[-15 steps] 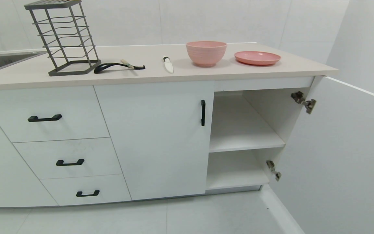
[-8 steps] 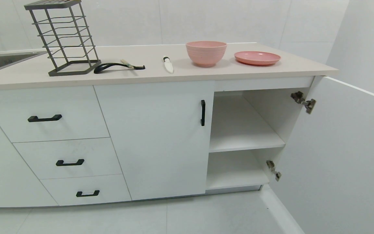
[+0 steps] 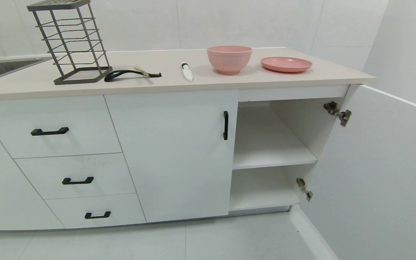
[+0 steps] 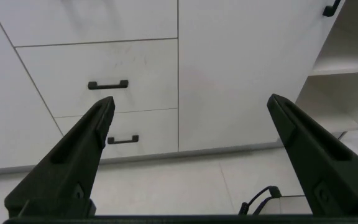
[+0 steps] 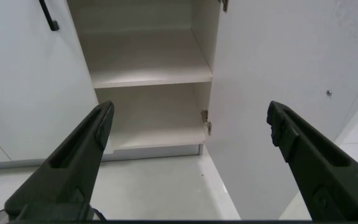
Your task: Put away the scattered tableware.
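Currently left claw (image 4: pixel 190 102) and right claw (image 5: pixel 190 109) are hanging spread apart; ribbed pink bowl (image 3: pixel 229 59) and shallow pink plate (image 3: pixel 286 64) are sitting above them.

The beige countertop (image 3: pixel 323 76) carried, from left to right, a wire rack (image 3: pixel 58 4), a black ladle (image 3: pixel 121 73), a white knife (image 3: pixel 187 72), a pink bowl (image 3: pixel 229 59) and a pink plate (image 3: pixel 286 64).

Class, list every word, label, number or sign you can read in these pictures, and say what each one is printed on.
There are none to read. The pink ribbed bowl, the flat pink plate, the white cabinet drawers and the open white cabinet door bear no visible print.
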